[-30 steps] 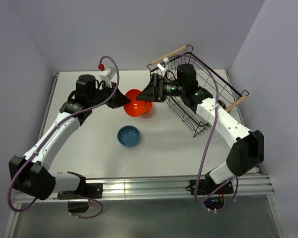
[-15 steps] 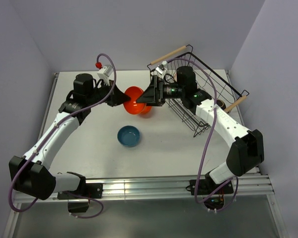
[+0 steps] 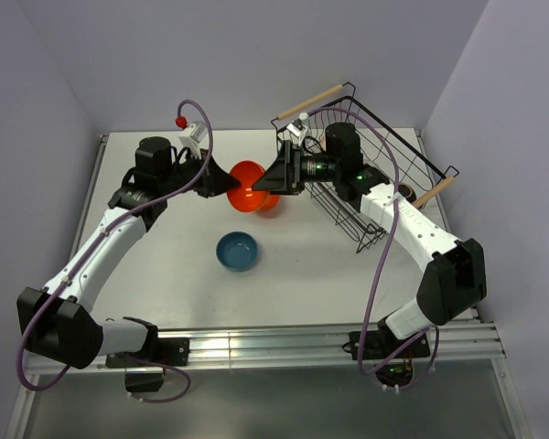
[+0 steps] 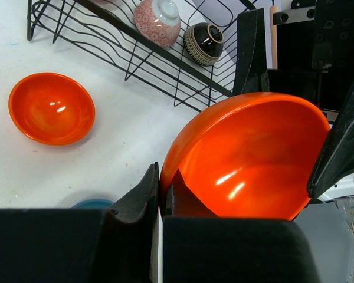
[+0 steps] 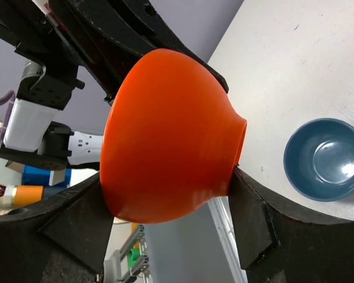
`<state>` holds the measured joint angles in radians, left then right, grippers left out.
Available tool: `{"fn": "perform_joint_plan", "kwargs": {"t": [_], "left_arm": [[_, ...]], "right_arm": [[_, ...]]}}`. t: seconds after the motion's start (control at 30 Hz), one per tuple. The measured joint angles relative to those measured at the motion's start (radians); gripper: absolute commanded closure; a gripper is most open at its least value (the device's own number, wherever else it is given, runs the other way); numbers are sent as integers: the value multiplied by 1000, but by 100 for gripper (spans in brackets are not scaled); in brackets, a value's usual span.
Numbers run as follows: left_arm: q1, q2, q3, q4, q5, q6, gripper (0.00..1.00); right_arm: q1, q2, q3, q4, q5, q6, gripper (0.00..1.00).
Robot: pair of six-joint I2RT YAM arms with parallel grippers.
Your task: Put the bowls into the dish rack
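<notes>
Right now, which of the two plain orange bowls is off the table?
The orange bowl whose rim the left claw pinches, up inside the right claw; the other orange bowl rests on the table beside the dish rack.

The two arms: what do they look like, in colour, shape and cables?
The left arm and the right arm have white tubular links and chunky black joints. A purple cable loops along each. The fingers are black wedges. The right arm carries a green light, the left a red knob.
</notes>
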<state>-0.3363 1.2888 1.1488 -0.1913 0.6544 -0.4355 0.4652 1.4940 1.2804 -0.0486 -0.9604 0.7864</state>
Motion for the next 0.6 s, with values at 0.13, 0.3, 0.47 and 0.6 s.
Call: {"fn": "perform_joint_plan", "kwargs": {"t": [0.13,0.3,0.47,0.6], "left_arm": [[0,0,0,1,-3,0,92],[0,2,0,1,2,-4,69],[-1,7,0,6,4,-12,48],[-1,21,0,3,3,-11,41]], "right_arm": [[0,-1,0,-4,5,-12,92],[0,-9,0,-22,14,-48,100],[0,-9,0,-51,26,-74,100],[-5,-10,0,-65,35,-87,100]]}}
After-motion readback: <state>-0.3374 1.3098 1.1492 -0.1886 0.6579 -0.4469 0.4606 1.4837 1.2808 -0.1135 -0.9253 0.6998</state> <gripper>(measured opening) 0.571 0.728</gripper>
